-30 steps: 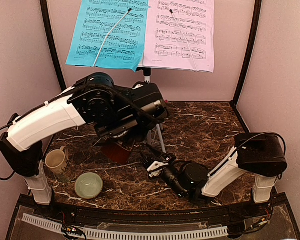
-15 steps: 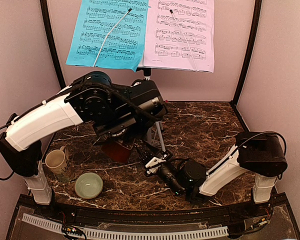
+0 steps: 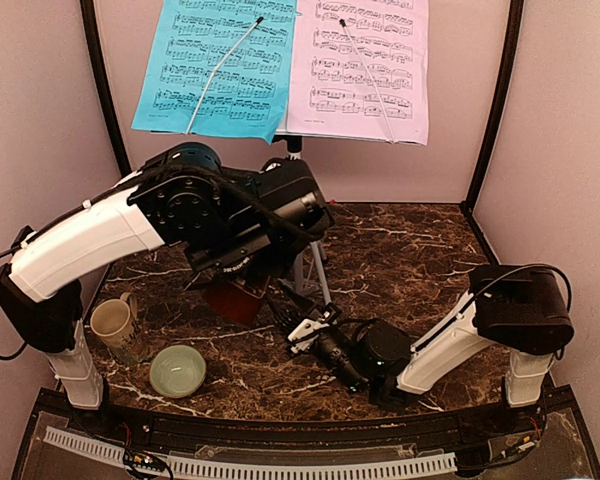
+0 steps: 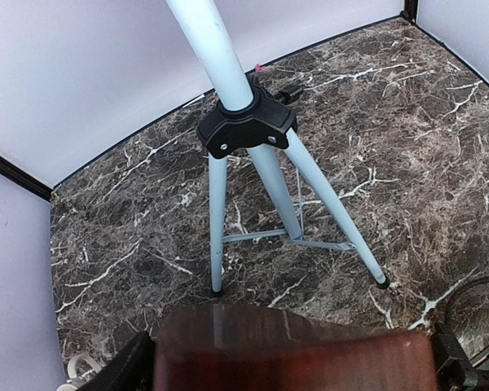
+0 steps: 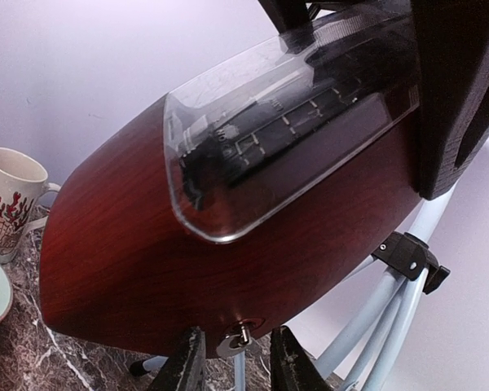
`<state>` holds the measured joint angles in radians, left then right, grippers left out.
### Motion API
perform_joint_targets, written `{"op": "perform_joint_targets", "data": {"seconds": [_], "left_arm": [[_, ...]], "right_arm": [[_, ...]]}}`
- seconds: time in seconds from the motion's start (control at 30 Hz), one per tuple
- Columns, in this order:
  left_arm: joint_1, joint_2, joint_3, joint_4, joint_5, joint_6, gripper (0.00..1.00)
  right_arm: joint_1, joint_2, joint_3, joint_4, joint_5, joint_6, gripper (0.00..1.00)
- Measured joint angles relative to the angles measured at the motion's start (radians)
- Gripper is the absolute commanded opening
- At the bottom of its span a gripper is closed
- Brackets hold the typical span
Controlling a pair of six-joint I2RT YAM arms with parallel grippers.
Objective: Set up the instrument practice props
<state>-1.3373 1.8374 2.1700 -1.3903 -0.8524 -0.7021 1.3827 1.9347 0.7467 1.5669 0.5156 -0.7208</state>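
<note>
Meanwhile, midway along the counter point(image 4: 424, 163), just in front of the music stand point(image 4: 253, 122) legs, we see the left hand point(image 3: 242, 280) clasping the dark-red metronome point(image 5: 138, 244), while the right hand point(image 5: 238, 366), fingers point(image 5: 187, 366) narrowly parted, sits astride its small winding key point(image 5: 240, 332).

- Left arm point(image 3: 90, 240): white shell link, black round joint housings, one teal cap, thin black cable near its base.
- Right arm point(image 3: 450, 345): white link, boxy black joint.
- Right claw point(image 3: 290, 318): black, white trim.
</note>
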Motion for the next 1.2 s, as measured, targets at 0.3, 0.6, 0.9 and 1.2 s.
{"op": "perform_joint_targets", "data": {"seconds": [0.3, 0.6, 0.9, 1.2], "left_arm": [[0.0, -0.005, 0.0, 0.005, -0.003, 0.006, 0.0], [0.0, -0.006, -0.001, 0.011, -0.002, 0.01, 0.0], [0.0, -0.006, -0.001, 0.013, -0.001, 0.01, 0.0], [0.0, -0.006, -0.002, 0.018, -0.01, 0.014, 0.0]], "right_arm": [[0.011, 0.06, 0.039, 0.0, 0.074, -0.047, 0.25], [0.011, 0.07, 0.06, 0.0, 0.141, -0.099, 0.23], [0.012, 0.07, 0.06, 0.0, 0.139, -0.1, 0.12], [0.013, 0.058, 0.049, 0.0, 0.143, -0.09, 0.06]]}}
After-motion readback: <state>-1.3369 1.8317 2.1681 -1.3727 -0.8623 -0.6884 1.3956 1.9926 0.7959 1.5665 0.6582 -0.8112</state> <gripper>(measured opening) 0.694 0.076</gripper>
